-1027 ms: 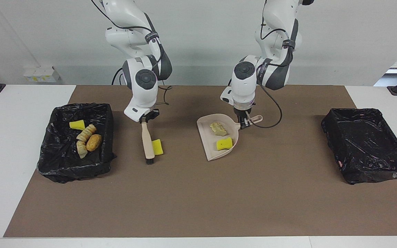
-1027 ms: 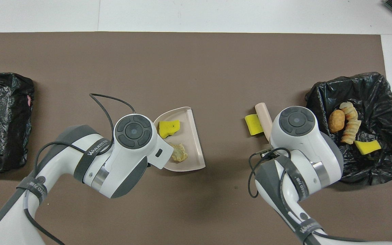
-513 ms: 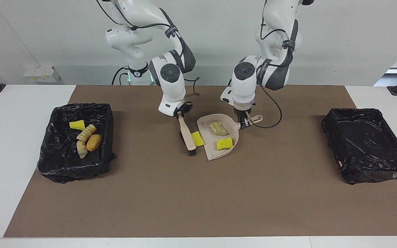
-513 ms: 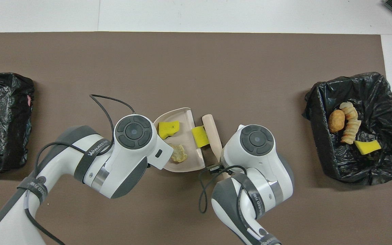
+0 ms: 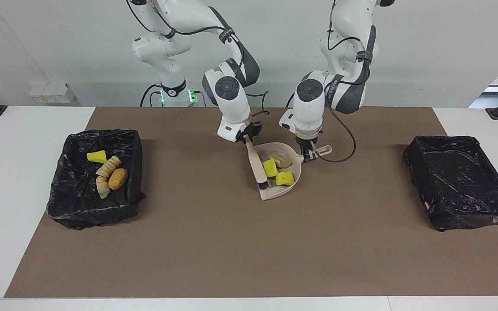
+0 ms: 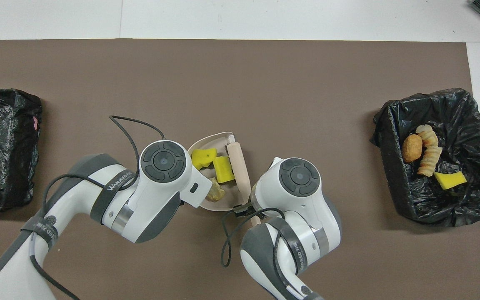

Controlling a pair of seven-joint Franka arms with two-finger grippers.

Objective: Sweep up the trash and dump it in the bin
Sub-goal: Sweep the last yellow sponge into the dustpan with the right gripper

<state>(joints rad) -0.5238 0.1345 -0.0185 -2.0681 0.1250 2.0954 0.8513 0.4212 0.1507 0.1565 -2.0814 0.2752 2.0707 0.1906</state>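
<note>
Two yellow sponge chunks (image 5: 270, 167) (image 5: 285, 178) and one tan bread-like lump (image 5: 281, 160) sit in the beige dustpan (image 5: 273, 193), which lies on the brown mat (image 5: 249, 242) about midway between the two bins. One chunk leans against the beige brush (image 5: 255, 165), whose dark bristles rest at the pan's open edge (the brush runs slantwise along that edge, handle end toward the robots). The right gripper (image 5: 245, 137) has its jaws clamped on the top of the brush handle. The left gripper (image 5: 308, 154) is closed on the dustpan's handle (image 5: 323, 150), its wrist hanging straight above it; from overhead that wrist covers part of the lump.

Four more scraps lie in the black-lined bin (image 5: 72, 210) at the right arm's end of the table: a yellow chunk (image 5: 97, 156), two pale ridged bread pieces (image 5: 109, 166) (image 5: 102, 187) and a round orange-brown lump (image 5: 118, 178), all bunched together on the liner. At the left arm's end stands a second black-lined bin (image 5: 461, 183); I see only crumpled plastic in it. Both bins stand partly on the mat and partly on the white table (image 5: 11, 181).
</note>
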